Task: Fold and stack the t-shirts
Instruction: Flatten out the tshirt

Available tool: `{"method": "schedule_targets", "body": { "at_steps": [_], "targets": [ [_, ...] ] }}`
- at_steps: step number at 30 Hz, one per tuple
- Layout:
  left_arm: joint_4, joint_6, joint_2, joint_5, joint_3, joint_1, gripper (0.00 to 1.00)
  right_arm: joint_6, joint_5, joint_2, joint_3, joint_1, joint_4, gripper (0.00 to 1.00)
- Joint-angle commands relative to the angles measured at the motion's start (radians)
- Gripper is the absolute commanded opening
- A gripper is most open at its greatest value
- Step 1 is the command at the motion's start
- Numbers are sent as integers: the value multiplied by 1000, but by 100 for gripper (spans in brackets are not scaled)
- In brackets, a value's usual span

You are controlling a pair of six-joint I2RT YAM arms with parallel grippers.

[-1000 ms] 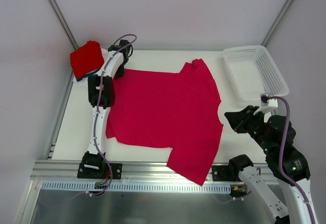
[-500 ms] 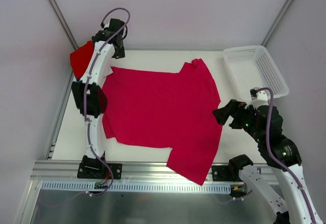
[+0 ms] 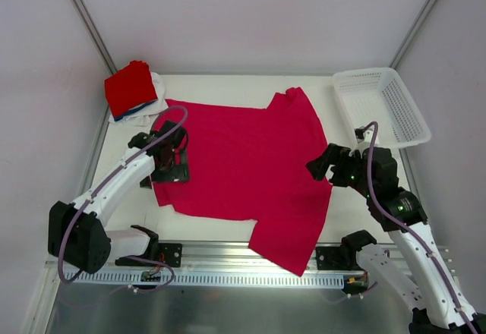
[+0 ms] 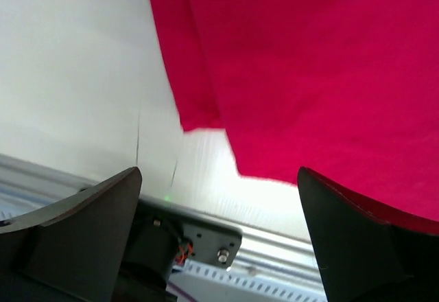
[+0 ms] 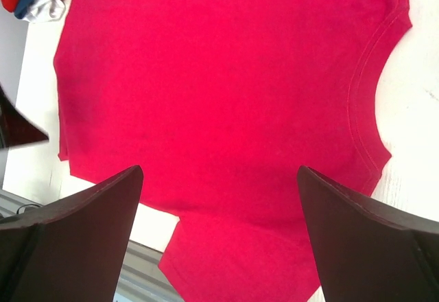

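**Overhead view:** A crimson-pink t-shirt [image 3: 243, 159] lies spread flat across the middle of the white table [image 3: 220, 83]. Its collar faces the right of the frame, and its near sleeve drapes over the metal rail [image 3: 228, 254] at the bottom edge. It looks laid out this way so both ends can be reached for a fold. The left gripper [image 3: 173, 168] hangs over the hem end, left of centre. The right gripper [image 3: 315, 168] hangs by the collar, right of centre. Both have their jaws spread wide and carry nothing. In the upper left corner sits the stack of folded shirts [image 3: 130, 87], bright red on top with blue and white edges beneath. It appears parked there as the landing place, clear of the work. A white mesh basket [image 3: 380, 106] stands in the upper right.

**Left wrist view:** The two dark fingers [image 4: 75, 226] frame the bottom corners, far apart. Between them lie the shirt's edge and bare table, with the rail below.

**Right wrist view:** The fingers [image 5: 370, 240] are splayed just as wide, with the shirt filling the frame. Its curved neckline [image 5: 367, 96] runs down the right side, and a sliver of the stack shows in the upper left.

**Against half a second earlier:** The left arm, then stretched up to the far left corner beside the stack, has drawn back and folded low over the hem. The right gripper has edged left towards the collar. The shirt has barely moved.
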Motion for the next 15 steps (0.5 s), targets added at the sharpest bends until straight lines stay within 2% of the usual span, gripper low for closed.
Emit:
{"method": "schedule_targets", "body": {
  "at_steps": [1,4,8,15],
  "targets": [
    [29,-107,-133,144,-108,7,99,18,-17,-14,-23,4,73,99],
    [104,-150,-182,240,-246,59,96,10,-17,-9,-33,6,68,100],
    [117,-237,-242,234,-280,93,93,-8,2,-14,-52,6,62,99],
    [187,-406,-240,230,-413,138,84,-35,6,3,-72,4,88,99]
  ]
}}
